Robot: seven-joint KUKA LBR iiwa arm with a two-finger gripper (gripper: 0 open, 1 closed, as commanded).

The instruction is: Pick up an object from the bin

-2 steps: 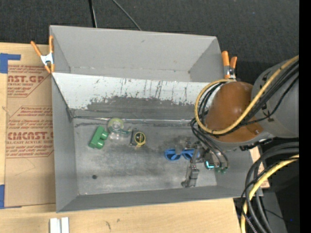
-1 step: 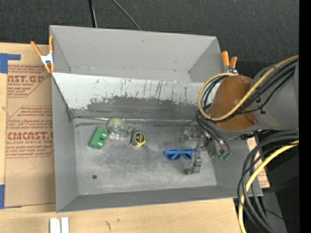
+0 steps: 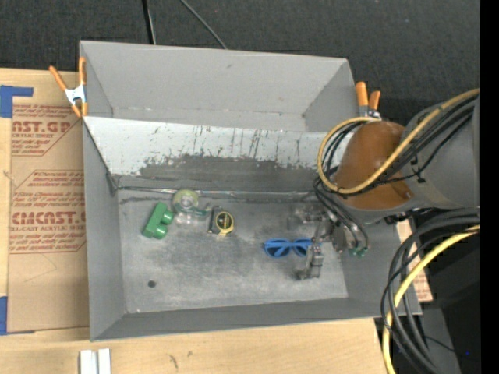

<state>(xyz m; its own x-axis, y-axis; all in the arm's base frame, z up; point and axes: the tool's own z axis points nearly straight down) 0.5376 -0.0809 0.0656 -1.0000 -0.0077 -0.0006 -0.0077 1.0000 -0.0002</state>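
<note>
The blue sunglasses [image 3: 284, 248] lie flat on the floor of the grey bin [image 3: 210, 92], right of middle, with the arm's jaws low at their right end, placed there, I'd guess, to take them, whether spread or pressed together I cannot tell, and a green block [image 3: 158, 223] lies well apart to the left

A green plastic block [image 3: 158, 222] lies toward the left wall of the grey metal bin [image 3: 218, 92], just beside a clear round piece [image 3: 185, 202] nearer the back wall. A small black-and-yellow round object [image 3: 222, 223] sits close by at mid-floor. A dark speck [image 3: 152, 284] marks the floor toward the front left corner.
</note>
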